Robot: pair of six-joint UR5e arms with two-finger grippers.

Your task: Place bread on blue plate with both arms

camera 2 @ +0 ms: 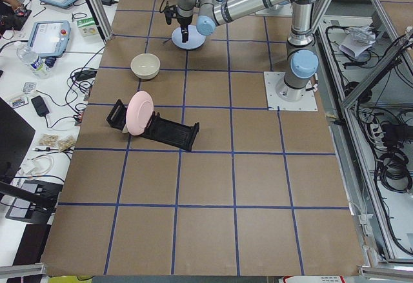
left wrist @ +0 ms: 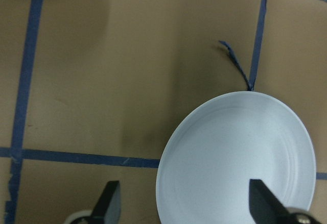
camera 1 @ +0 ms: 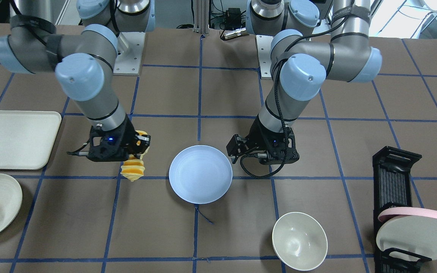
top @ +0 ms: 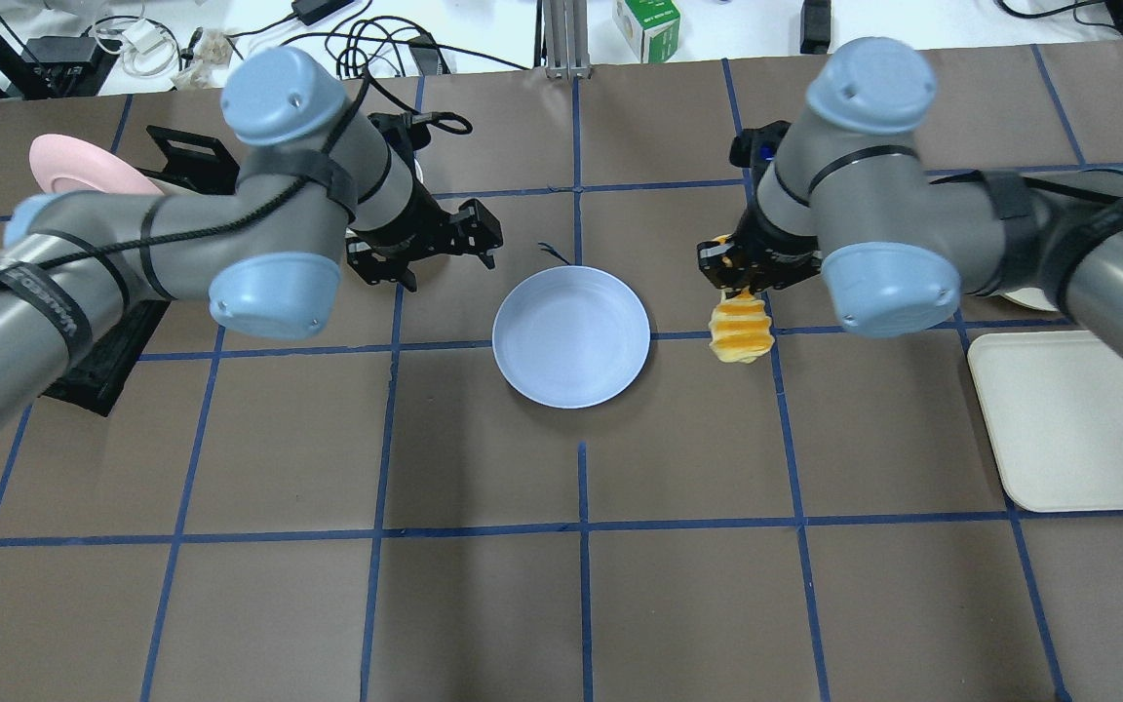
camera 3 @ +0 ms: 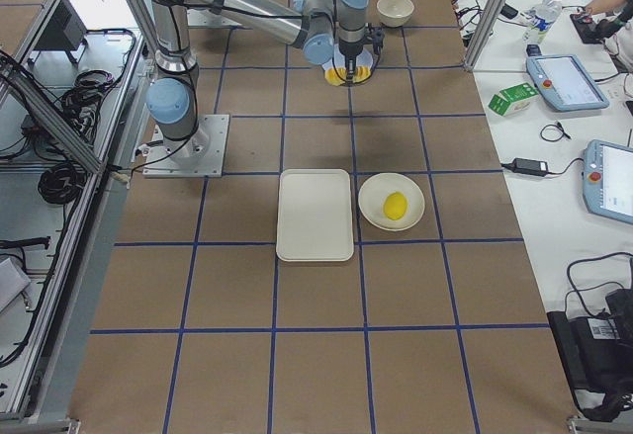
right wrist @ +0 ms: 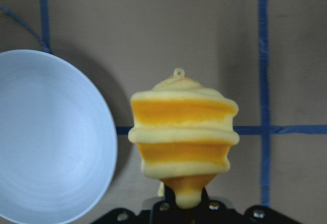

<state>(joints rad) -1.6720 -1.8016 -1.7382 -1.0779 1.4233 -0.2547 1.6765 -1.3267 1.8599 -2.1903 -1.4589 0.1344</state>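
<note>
Bread (camera 1: 133, 170) hangs clamped in your right gripper (camera 1: 139, 147) in the front view, the blue plate (camera 1: 200, 174) between it and your left gripper (camera 1: 235, 150). Overhead, the bread hangs just outside the blue plate's rim. Left wrist view: your left fingers (left wrist: 110, 203) stand spread, empty, over the blue plate's edge.

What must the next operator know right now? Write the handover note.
Right gripper: shut on the middle of the bread, which hangs below it.
Left gripper: open and empty, at the rim of the blue plate.
Positions: the bread is beside the plate on the robot's right, not over it. The plate is empty.
Done: bread grasped.
Left: bring the bread over the plate, probably with the right gripper alone, set it down, release.
</note>
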